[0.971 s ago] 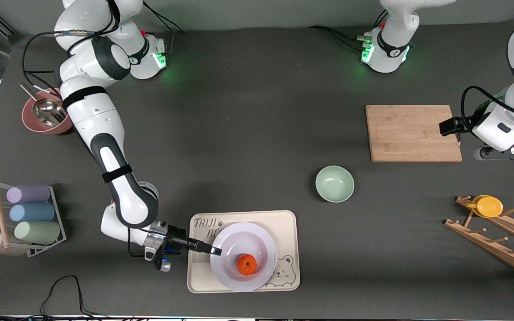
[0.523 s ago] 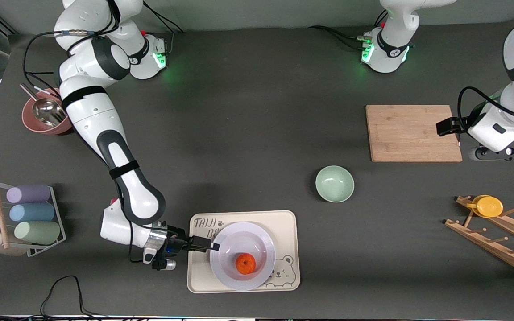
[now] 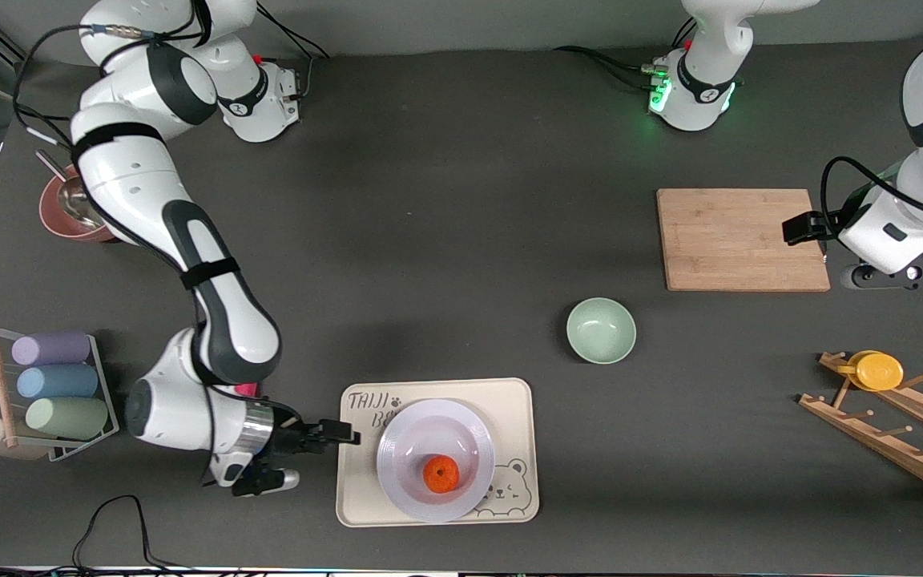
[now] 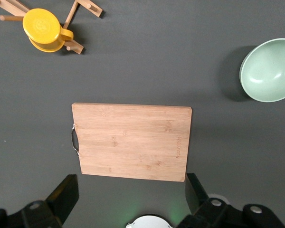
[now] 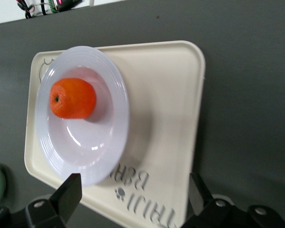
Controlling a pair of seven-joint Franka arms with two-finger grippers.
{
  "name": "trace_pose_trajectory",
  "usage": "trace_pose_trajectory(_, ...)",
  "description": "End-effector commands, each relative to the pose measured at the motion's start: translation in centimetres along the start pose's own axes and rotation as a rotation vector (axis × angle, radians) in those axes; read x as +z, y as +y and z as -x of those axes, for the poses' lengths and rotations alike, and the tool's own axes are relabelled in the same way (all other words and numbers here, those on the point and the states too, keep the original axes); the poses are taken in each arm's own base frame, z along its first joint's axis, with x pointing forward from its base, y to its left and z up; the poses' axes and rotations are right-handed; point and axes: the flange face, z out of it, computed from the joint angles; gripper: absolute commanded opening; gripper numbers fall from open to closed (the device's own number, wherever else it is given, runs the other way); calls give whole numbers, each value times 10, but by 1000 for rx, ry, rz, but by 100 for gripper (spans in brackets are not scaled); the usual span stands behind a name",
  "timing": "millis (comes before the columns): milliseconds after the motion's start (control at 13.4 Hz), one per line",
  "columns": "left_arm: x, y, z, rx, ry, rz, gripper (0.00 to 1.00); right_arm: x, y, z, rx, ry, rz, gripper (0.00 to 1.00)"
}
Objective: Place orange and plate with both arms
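Orange (image 3: pixel 441 474) in plate (image 3: pixel 405 449) on tray (image 3: pixel 513 397). Right tool (image 3: pixel 347 437) open beside tray. Left tool (image 4: pixel 133 199) open over board (image 4: pixel 131 141).

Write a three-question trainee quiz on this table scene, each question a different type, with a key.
1. True or false: the orange lies in the plate.
2. What does the plate rest on?
A. wooden cutting board
B. beige bear tray
C. green bowl
3. Fill in: the right gripper, at the tray's edge, is ____; the left gripper waits over the cutting board.

Key: 1 true; 2 B; 3 open.
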Motion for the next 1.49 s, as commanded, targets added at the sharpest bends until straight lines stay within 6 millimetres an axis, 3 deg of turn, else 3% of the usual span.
trace_pose_trajectory(0,-5,4,0,6,5,6,100,-61,-3,35,26,-63,113,100)
trace_pose_trajectory(224,-6,14,1,16,14,1,100,-140,9,82,69,-52,198,100)
trace_pose_trajectory(448,-7,22,1,-11,20,-1,100,-220,6,116,47,-118,320,100)
trace_pose_trajectory(672,-23,16,6,-22,54,5,100,-291,-18,144,62,-154,457,100)
trace_pose_trajectory(896,-46,15,24,-26,103,8,100,-343,-48,173,163,-152,509,100)
trace_pose_trajectory(1120,-50,15,24,-21,139,11,100,-372,-65,196,204,-146,515,100)
trace_pose_trajectory(1419,-52,14,21,-9,160,6,100,-368,-68,197,199,-141,514,100)
